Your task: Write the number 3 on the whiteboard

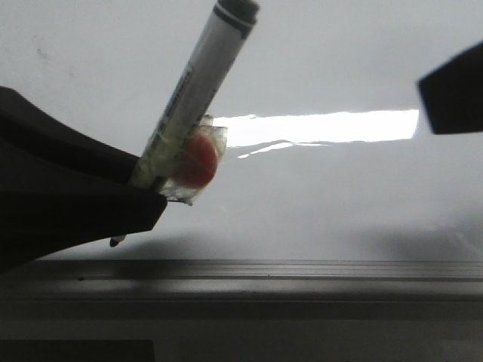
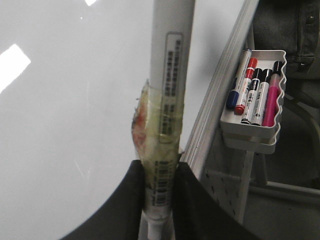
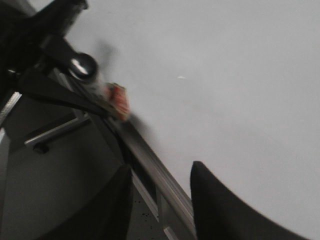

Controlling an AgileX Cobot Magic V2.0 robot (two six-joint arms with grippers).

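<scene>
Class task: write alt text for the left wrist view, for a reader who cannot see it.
The left gripper clamps a white marker wrapped in yellowed tape over the blank whiteboard. Beside the board's metal rail, a white tray holds five markers.

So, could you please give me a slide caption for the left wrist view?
Left hand grips a taped white marker over the blank whiteboard, marker tray alongside.

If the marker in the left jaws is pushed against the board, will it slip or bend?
The marker is probably stiff: its barrel looks straight and rigid. It seems unlikely to slip, since tape pads the barrel where the left gripper clamps it. On the glossy whiteboard the tip may glide easily.
</scene>
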